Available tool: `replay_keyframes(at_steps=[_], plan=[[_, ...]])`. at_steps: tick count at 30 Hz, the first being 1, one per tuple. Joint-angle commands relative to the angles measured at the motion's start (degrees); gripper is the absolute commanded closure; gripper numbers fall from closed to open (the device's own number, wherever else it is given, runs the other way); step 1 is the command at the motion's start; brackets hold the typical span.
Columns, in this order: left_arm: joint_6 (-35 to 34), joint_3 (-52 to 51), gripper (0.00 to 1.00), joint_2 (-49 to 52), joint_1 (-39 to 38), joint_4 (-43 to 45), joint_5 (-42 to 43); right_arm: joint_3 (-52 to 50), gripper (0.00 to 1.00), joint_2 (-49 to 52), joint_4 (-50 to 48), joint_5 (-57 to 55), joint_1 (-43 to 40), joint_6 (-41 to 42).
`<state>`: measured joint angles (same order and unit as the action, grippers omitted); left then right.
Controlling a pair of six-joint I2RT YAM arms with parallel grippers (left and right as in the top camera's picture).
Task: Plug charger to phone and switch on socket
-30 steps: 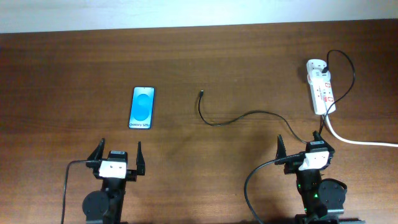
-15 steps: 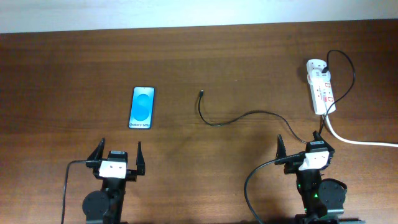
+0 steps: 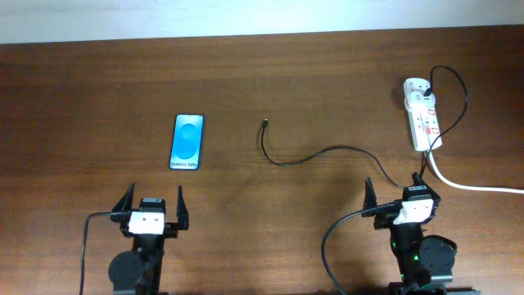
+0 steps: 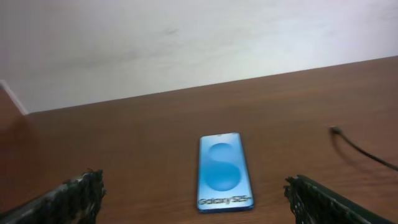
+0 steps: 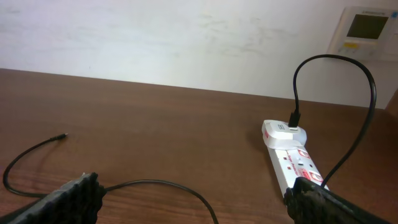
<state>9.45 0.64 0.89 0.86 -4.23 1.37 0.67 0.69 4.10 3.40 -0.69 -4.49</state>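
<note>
overhead view: the left gripper (image 3: 155, 191) has shifted a trace toward the near edge and the left edge of the desk (image 3: 82, 98) against half a second ago. nothing else has moved. its jaws stand wide apart and hold nothing. the right gripper (image 3: 396, 187), by the near edge toward the right, is unchanged, its jaws likewise spread and empty.

the phone (image 3: 187, 141) lies flat left of the desk's middle, screen lit blue, its text end toward the near edge, just beyond the left gripper and squarely between its fingers in the left wrist view. the charger cable (image 3: 327, 151) runs from the power strip (image 3: 423, 115) at the far right corner, past the right gripper, and curls toward the desk's middle. its plug tip (image 3: 264, 123) rests there, well apart from the phone and touched by neither gripper. the white adapter (image 5: 281, 130) is already seated in the strip's far end. the thick white cord (image 3: 475, 187) leaves over the right edge.

assessment: the shift is too small to count as a reach, so the task stands at its start, with the tip not picked up, the phone unplugged and the switch untouched. the switch position probably cannot be read at this resolution.
</note>
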Motion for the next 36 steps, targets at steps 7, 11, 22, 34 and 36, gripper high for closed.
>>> replay_keyframes(at_steps=[7, 11, 22, 34, 36], plan=[[-0.87, -0.11, 0.01, -0.59, 0.42, 2.78, 8.94, -0.35, 0.02, -0.48, 0.24, -0.48, 0.31, 0.28], [-1.01, 0.50, 0.01, -0.50, 0.42, 3.76, 8.94, -0.35, 0.01, -0.48, 0.24, -0.48, 0.31, 0.28], [-0.98, 3.54, 0.01, -0.48, 0.44, 7.17, 8.83, -0.35, 0.02, -0.48, 0.24, -0.48, 0.31, 0.28], [-0.98, 8.22, 0.01, 0.96, 0.44, 20.31, 7.50, -0.35, 0.02, -0.48, 0.24, -0.48, 0.31, 0.28], [-0.98, 8.83, 0.00, 5.03, 0.44, 24.26, 6.51, -0.35, 0.02, -0.48, 0.24, -0.48, 0.31, 0.28]])
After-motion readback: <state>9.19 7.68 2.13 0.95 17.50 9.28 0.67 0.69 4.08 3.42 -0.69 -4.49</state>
